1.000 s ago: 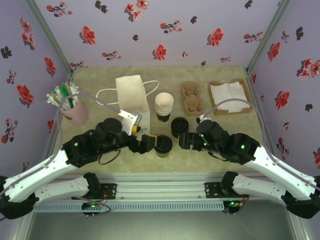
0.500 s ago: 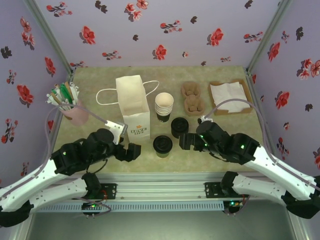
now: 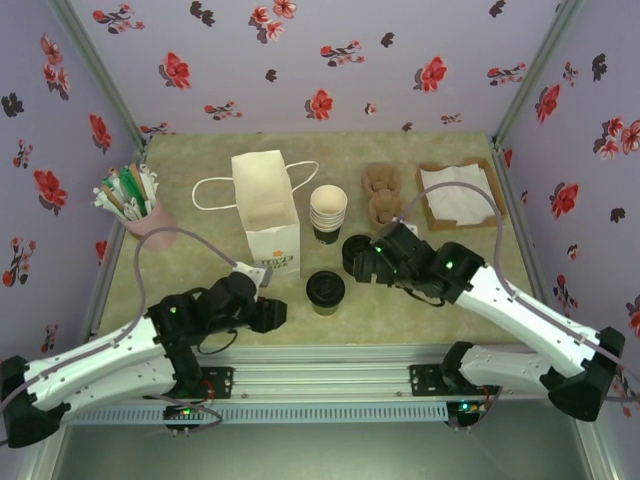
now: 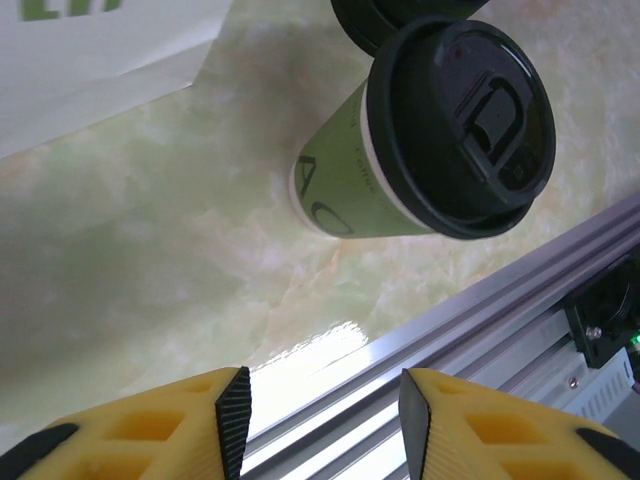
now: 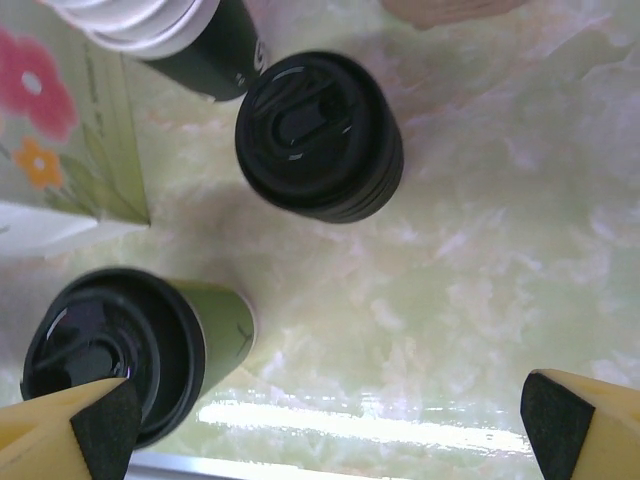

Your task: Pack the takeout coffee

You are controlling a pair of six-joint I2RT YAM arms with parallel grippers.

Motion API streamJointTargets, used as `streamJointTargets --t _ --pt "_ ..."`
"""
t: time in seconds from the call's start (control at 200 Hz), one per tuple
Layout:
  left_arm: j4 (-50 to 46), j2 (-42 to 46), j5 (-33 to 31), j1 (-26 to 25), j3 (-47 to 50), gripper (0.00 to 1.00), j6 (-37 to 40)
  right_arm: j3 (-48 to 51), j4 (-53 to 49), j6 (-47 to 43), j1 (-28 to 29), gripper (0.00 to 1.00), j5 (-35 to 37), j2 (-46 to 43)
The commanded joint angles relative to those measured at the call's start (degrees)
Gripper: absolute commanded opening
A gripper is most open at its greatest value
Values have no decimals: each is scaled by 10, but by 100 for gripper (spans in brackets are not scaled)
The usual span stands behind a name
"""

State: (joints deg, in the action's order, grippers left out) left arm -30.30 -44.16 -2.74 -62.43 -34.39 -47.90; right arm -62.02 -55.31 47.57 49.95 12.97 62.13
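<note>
Near the front edge of the table (image 3: 195,165), about midway along it, the takeout coffee (image 3: 325,290) stands upright and lidded, with neither arm touching it. Sealed and standing free, it looks ready to be lifted, so I judge the packing itself not yet begun.

At its 11 o'clock the white paper bag (image 3: 265,215) stands with its mouth open upward, near enough for a short carry. At 12 o'clock is the stack of nested cups (image 3: 328,212) and at 1 o'clock the stack of black lids (image 3: 356,252), apparently spare stock set just behind.

The left gripper (image 4: 320,420) sits at the cup's 8 o'clock, jaws partly apart and empty, pointing toward the cup's green wall, probably lining up a grasp. The right gripper (image 5: 325,420) hangs at 1 o'clock by the lid stack, spread wide and holding nothing.
</note>
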Motion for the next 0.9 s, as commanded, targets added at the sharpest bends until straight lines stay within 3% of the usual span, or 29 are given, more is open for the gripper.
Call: streamJointTargets --t 0.0,0.37,0.895 --pt "92 -26 -8 -10 12 44 -17 -30 -31 8 -26 99 36 18" --pt "182 -126 -25 -26 4 39 -4 -21 -28 14 -60 99 44 24" --pt "231 -218 -15 -38 -38 39 18 6 -18 6 -79 99 9 17"
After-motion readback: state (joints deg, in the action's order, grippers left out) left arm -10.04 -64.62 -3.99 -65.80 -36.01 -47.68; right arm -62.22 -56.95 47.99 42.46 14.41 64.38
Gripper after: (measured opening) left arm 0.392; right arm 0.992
